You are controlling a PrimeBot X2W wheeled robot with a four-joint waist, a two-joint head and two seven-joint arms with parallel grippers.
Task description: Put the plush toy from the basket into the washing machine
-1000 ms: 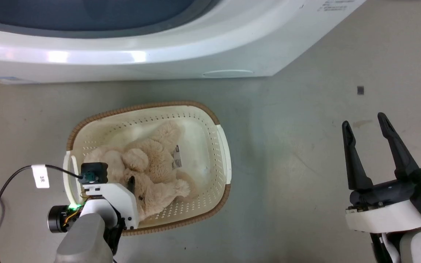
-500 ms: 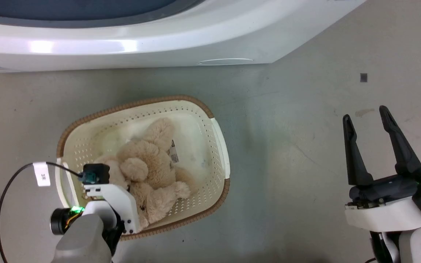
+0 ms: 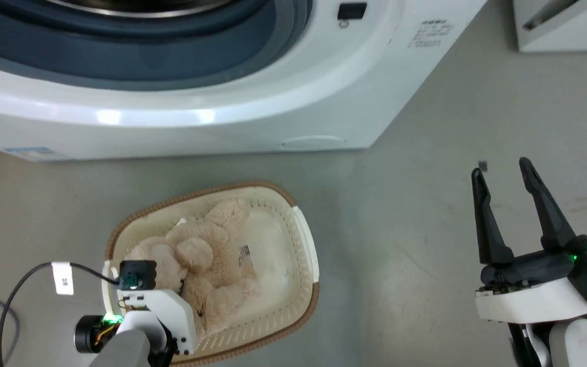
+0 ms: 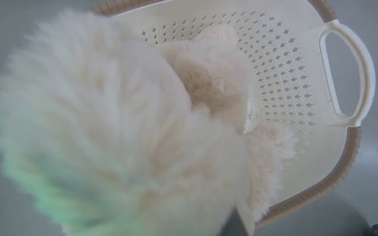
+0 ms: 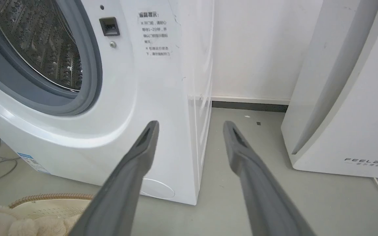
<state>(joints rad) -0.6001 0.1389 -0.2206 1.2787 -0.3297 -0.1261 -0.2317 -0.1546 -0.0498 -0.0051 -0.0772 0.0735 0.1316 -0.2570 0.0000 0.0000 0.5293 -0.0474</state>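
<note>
- The grey floor (image 3: 400, 244) runs up to the washing machine (image 3: 222, 117), which stands across the far side. Its grey-gasketed porthole (image 3: 120, 51) is open toward the robot, and the right wrist view shows the steel drum (image 5: 41, 42) behind it.
- The basket (image 3: 207, 189) sits on the floor near and left, just in front of the machine's base but apart from it.
- The plush toy (image 3: 212, 255) lies in the left half of the basket. It lies on a slant, with its bulk at the near-left end and one limb reaching far-right toward the machine.
- The left gripper (image 3: 186, 306) is over that near-left end, its wrist covering the toy's nearest part. In the left wrist view pale fur (image 4: 110, 131) presses right up to the camera and hides the fingers, but the jaws are already clamped on the toy.
- The right gripper (image 3: 500, 167) hovers over bare floor well to the right, fingers spread wide and holding nothing. It points past the machine's right corner, toward the gap beside the FEELBIRD appliance (image 5: 340, 98).
- The left arm is plainly the nearer one. Its jaws hold the toy, while the porthole lies farther off and higher.
- My judgement is that the coming move is a lift straight up clear of the rim, then a carry far into the opening. The floppy limbs may snag the basket's rim.
</note>
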